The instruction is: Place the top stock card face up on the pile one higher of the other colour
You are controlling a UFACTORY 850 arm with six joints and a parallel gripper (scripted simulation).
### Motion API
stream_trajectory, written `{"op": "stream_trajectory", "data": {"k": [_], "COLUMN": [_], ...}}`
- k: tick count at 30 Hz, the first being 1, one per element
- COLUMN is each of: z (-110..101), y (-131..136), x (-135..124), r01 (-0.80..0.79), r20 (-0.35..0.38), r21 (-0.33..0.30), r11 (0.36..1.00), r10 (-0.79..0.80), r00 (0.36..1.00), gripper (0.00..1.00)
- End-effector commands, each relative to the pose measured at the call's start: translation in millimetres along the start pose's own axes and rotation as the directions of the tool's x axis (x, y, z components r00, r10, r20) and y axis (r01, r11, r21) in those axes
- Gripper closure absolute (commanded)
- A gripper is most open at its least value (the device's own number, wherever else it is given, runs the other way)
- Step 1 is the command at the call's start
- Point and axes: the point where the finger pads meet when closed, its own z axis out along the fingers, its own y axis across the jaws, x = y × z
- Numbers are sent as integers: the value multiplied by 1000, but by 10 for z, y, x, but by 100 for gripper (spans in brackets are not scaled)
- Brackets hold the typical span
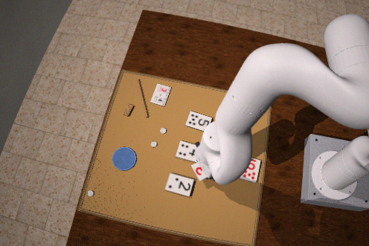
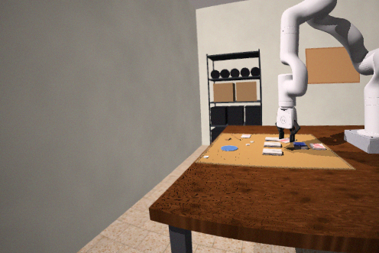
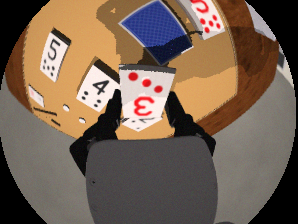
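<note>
My gripper (image 1: 204, 162) (image 2: 286, 139) (image 3: 144, 97) is shut on the red 3 card, held face up by its side edges above the cloth. The red 3 card (image 1: 200, 172) (image 3: 146, 91) is over the space between the black 4 pile (image 1: 184, 151) (image 2: 272, 144) (image 3: 95, 89) and the black 2 pile (image 1: 179, 184) (image 2: 272, 152). In the wrist view it hides most of the 2 pile. The blue-backed stock (image 2: 300, 144) (image 3: 154, 27) lies behind the gripper; the arm hides it in the top view.
The black 5 pile (image 1: 199, 120) (image 3: 53, 54) lies beyond the 4 pile. The waste, a red 5, is near the stock. A small printed card, a stick (image 1: 143, 102), a brown block (image 1: 129, 110), a blue disc (image 1: 124, 158) (image 2: 229, 148) and small white pieces lie farther off.
</note>
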Motion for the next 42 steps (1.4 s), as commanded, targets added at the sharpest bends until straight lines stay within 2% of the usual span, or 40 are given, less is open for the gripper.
{"op": "stream_trajectory", "data": {"k": [1, 3, 6, 8, 13, 21, 29, 42], "z": [-16, -21, -22, -30, -42, -56, -60, -60], "y": [-165, -248, -260, -391, -595, -818, -884, -889], "x": [-33, -46, -48, -68, -99, -133, -144, -144], "r01": [-138, -208, -218, -327, -486, -644, -686, -690], "r20": [2, 2, 2, 2, 2, 2, 2, 2], "r21": [0, 0, 0, 0, 0, -1, -1, -1], "r11": [990, 978, 976, 945, 874, 765, 727, 724], "r10": [138, 208, 218, 326, 486, 644, 686, 690], "r00": [990, 978, 976, 945, 874, 765, 727, 724], "gripper": [35, 35, 35, 35, 35, 35, 35, 35]}}
